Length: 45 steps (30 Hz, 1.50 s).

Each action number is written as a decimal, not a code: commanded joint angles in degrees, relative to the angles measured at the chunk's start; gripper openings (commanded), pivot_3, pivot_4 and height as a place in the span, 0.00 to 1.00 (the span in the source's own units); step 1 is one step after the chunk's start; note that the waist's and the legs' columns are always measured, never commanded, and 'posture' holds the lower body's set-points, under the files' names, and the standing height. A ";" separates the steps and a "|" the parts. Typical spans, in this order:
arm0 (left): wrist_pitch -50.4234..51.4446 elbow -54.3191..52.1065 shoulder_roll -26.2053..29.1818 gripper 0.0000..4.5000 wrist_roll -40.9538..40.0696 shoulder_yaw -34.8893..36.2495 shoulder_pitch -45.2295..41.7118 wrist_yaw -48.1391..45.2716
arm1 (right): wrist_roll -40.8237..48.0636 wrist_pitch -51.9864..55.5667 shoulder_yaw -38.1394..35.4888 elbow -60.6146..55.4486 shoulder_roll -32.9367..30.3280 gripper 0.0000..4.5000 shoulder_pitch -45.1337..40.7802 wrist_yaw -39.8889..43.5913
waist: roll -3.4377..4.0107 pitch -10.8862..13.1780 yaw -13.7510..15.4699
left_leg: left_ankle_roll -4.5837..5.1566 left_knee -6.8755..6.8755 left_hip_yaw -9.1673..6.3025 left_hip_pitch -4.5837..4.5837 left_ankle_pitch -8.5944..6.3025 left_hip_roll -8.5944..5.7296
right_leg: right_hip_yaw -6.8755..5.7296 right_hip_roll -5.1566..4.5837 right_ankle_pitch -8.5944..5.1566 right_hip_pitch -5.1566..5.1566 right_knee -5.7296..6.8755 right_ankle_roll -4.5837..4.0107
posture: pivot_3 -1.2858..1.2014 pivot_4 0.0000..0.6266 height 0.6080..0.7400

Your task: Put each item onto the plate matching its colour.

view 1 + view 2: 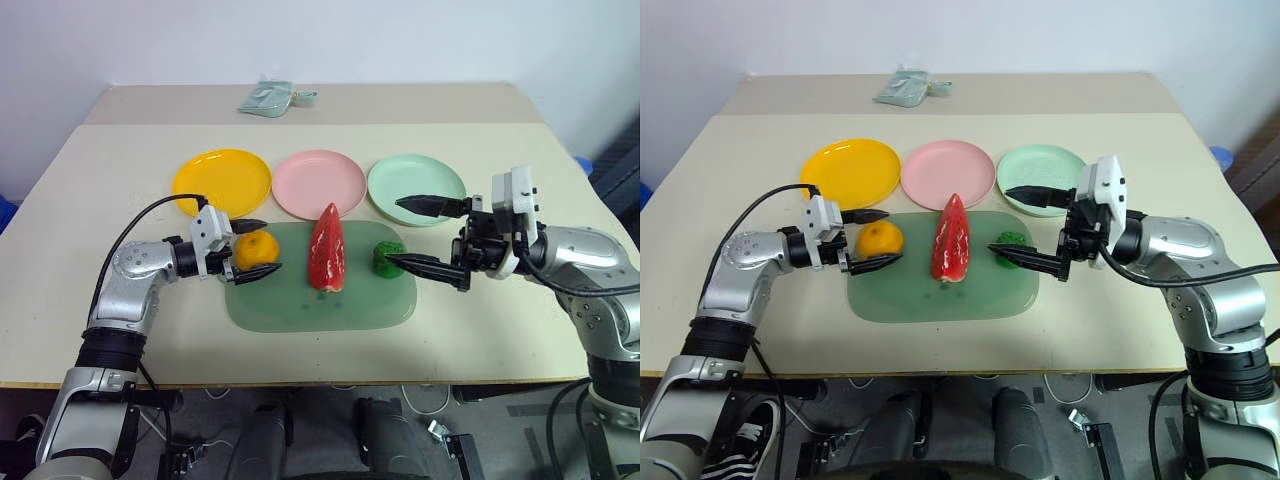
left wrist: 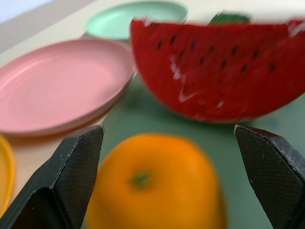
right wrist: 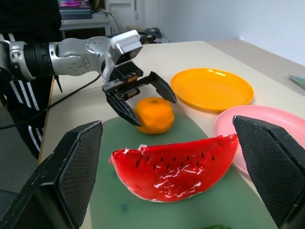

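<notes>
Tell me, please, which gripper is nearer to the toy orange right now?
Left. The left gripper is open with its fingers on either side of the orange, which sits on the green mat. The right gripper is open across the mat, beyond the watermelon wedge, beside the dark-green ball.

The dark-green ball (image 1: 388, 256) is partly hidden behind the right gripper (image 1: 432, 236); the teal pouch (image 1: 268, 97) is too small to read.

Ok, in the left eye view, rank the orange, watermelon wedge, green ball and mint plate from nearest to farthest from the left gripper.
1. orange: between the open fingers of the left gripper, on the mat's left end.
2. watermelon wedge: mid-mat, just right of the orange.
3. green ball: on the mat's right end, by the right gripper.
4. mint plate: far right, behind the mat.
</notes>
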 commanded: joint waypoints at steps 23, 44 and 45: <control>10.73 7.92 -10.39 0.76 -1.21 12.08 -14.52 32.92 | -6.72 -4.17 2.97 5.97 6.10 1.00 -6.45 -7.79 | -0.02 0.01 -0.17 | 0.00 0.05 -0.04 0.01 0.00 -0.01 | -0.01 0.01 0.01 0.00 0.09 0.01 | 0.52 0.24 1.00; -8.40 37.73 -12.19 0.99 2.73 14.74 -27.66 45.45 | -7.45 -4.18 3.79 5.63 8.08 1.00 -6.37 -7.46 | -0.06 0.02 -0.14 | 0.00 0.00 -0.04 -0.01 0.00 -0.06 | -0.03 0.00 0.01 -0.03 0.07 0.03 | 0.52 0.24 1.00; -8.11 36.50 -11.85 0.99 2.48 14.67 -27.37 44.29 | -7.55 -4.29 3.75 5.71 8.04 1.00 -6.35 -7.46 | -0.06 0.02 -0.12 | -0.01 0.00 -0.04 -0.01 0.00 -0.06 | -0.03 0.00 0.01 -0.03 0.07 0.03 | 0.52 0.24 1.00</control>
